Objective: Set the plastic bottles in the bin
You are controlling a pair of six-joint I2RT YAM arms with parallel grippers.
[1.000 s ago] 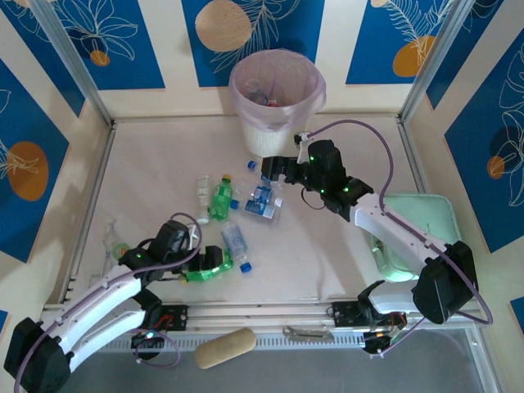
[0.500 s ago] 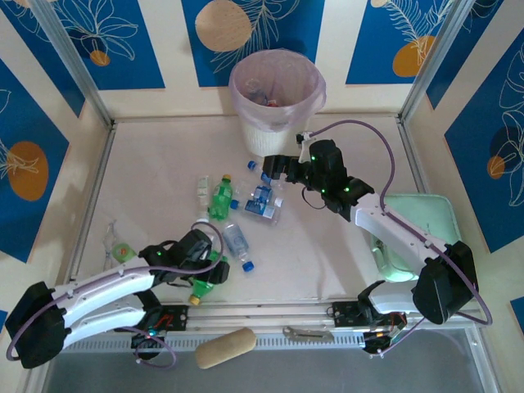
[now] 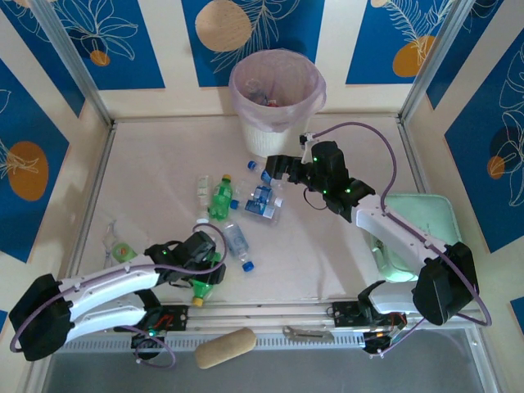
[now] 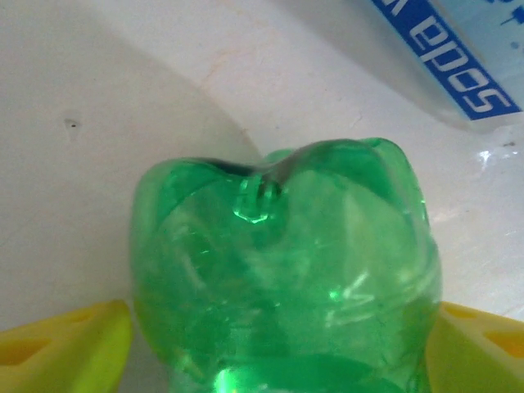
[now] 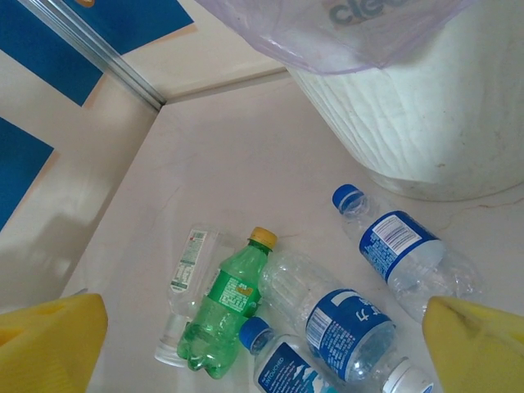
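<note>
now, a pick-up is judged to be the step in hand; the left hand (image 3: 203, 277) is seen low over the near part of the tabletop (image 3: 327, 246), set around a green bottle (image 3: 200, 290) lying on its side; in the left wrist view that green bottle (image 4: 282, 270) is framed base-first between the yellow fingers (image 4: 65, 344), which are seen right against its flanks; whether a firm pinch has been made cannot be told, since the contact is cut off at the picture's edge; the right hand (image 3: 274, 168) is held with its fingers spread wide and nothing between them, just beside the foot of the bin (image 3: 270, 135); below it a cluster is spotted in the right wrist view: a second green bottle (image 5: 221, 307) with a yellow cap and blue-labelled bottles (image 5: 393, 246) lying flat, close to the bin's white wall; the pink liner (image 5: 327, 33) is draped over the rim; much of the task is judged undone, with several bottles left on the tabletop; next, a secure squeeze on the green bottle is called for, then a lift and a long carry across to the bin; a slip is to be feared, the round plastic being smooth.
</note>
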